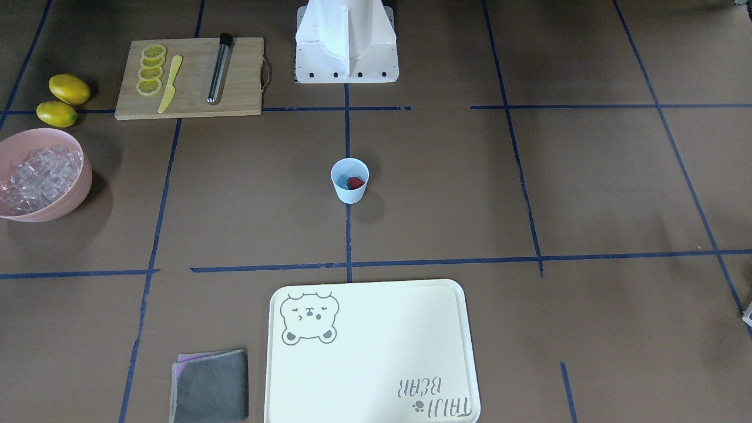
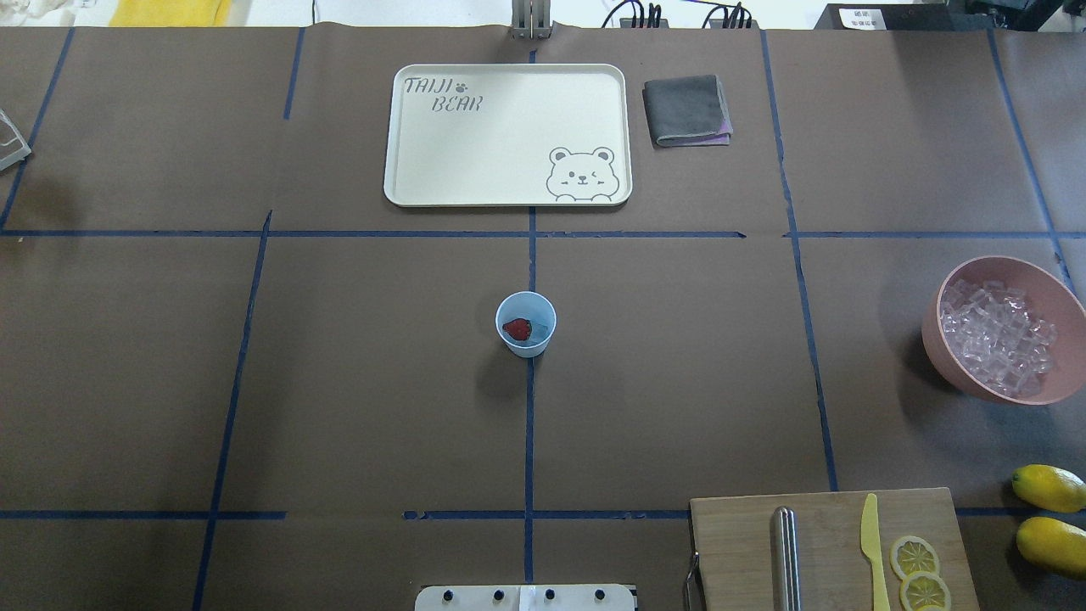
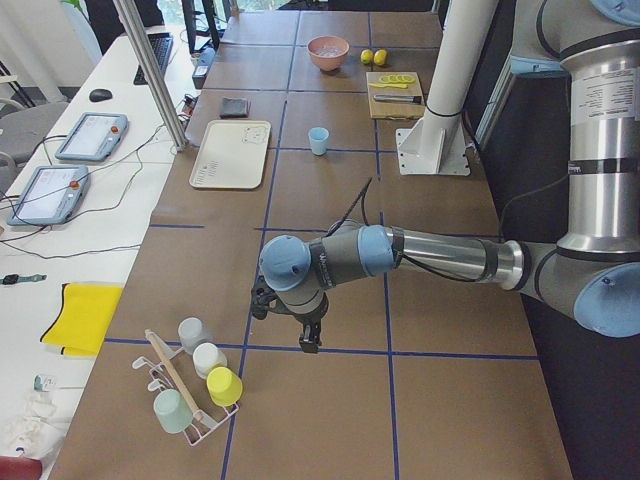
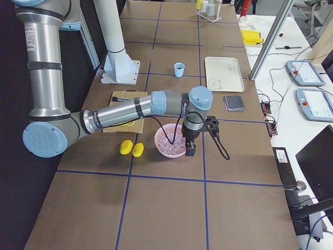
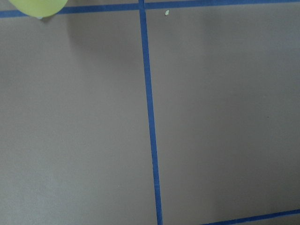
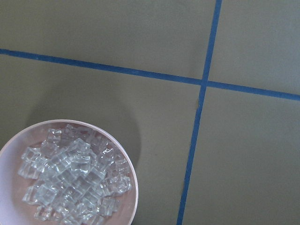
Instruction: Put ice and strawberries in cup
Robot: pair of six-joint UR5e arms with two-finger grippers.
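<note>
The pale blue cup point(image 1: 349, 191) stands at the table's middle, also in the overhead view point(image 2: 526, 344). The dark red strawberry point(image 1: 355, 183) lies inside it point(image 2: 517, 328). The ice point(image 1: 35, 176) is heaped in a pink bowl point(image 1: 73, 202) far to the robot's right point(image 2: 997, 335), and fills the right wrist view's lower left point(image 6: 75, 183). My right gripper point(image 4: 190, 152) hangs over the bowl's edge; it shows only in the exterior right view, so I cannot tell its state. My left gripper point(image 3: 308, 345) is far off by a cup rack; I cannot tell its state either.
A cream tray point(image 2: 407, 127) and a grey cloth point(image 2: 687, 110) lie at the far side. A wooden board point(image 2: 738, 543) holds lemon slices point(image 2: 915, 557), a yellow knife and a metal tube. Two lemons point(image 2: 1048, 488) lie beside it. A rack of cups point(image 3: 195, 385) stands at the left end.
</note>
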